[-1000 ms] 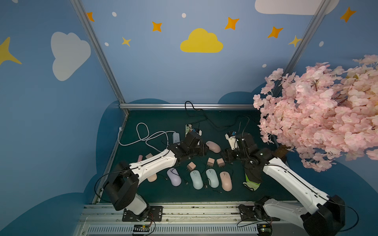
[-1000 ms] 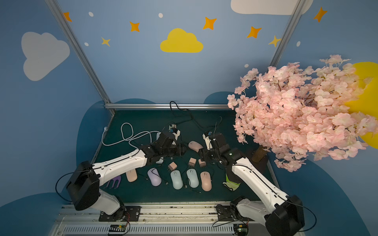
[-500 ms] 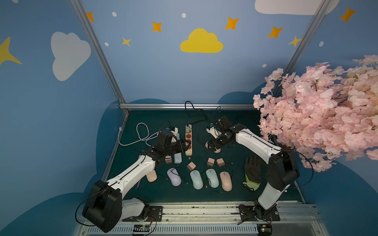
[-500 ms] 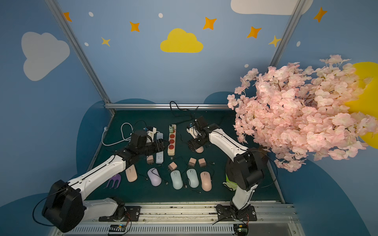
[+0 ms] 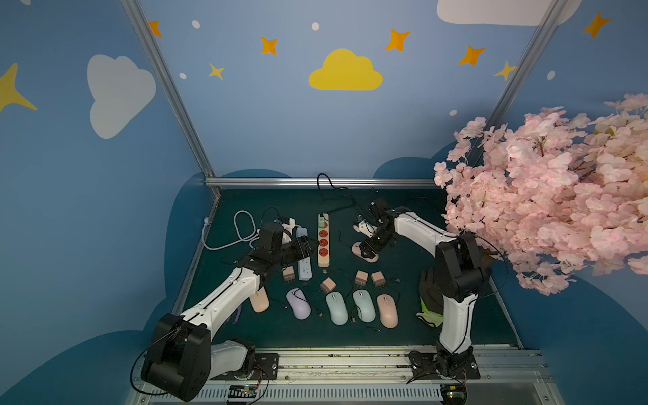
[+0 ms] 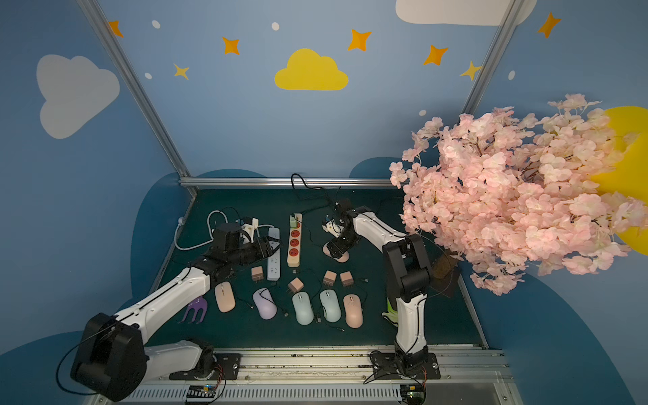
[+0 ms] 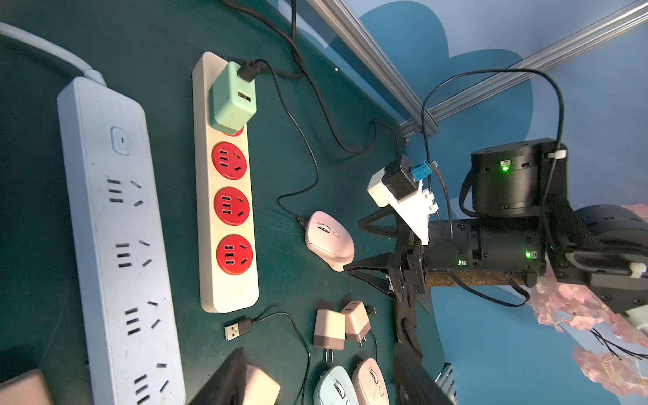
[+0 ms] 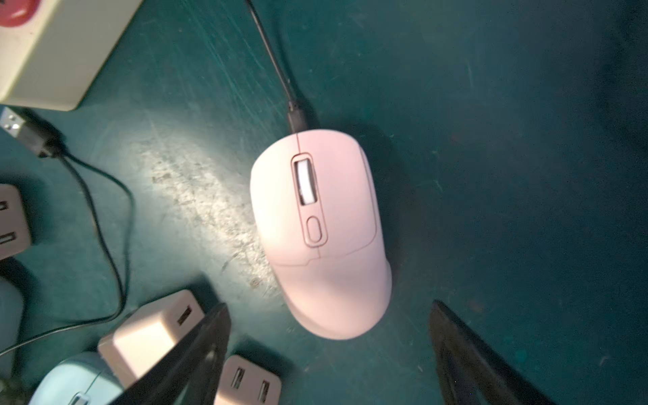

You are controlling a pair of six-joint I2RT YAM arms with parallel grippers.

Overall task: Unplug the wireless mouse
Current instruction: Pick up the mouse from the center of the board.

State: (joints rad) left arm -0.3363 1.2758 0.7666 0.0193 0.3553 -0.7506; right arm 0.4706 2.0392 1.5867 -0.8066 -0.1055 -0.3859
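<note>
Right gripper (image 5: 371, 246) has swung over the pink mouse (image 8: 319, 231), which lies on the green mat (image 8: 491, 140) beside the beige power strip (image 7: 224, 224), cable (image 8: 277, 70) plugged in. Fingers (image 8: 207, 343) wide; mouse rear sits between the tips, no contact seen. Left gripper (image 5: 305, 246) open, empty.

The middle power strip (image 5: 323, 242) bears a charger (image 7: 232, 101) (far end). The mouse (image 7: 328, 240) lies right of it, another strip (image 5: 304, 268) left.
</note>
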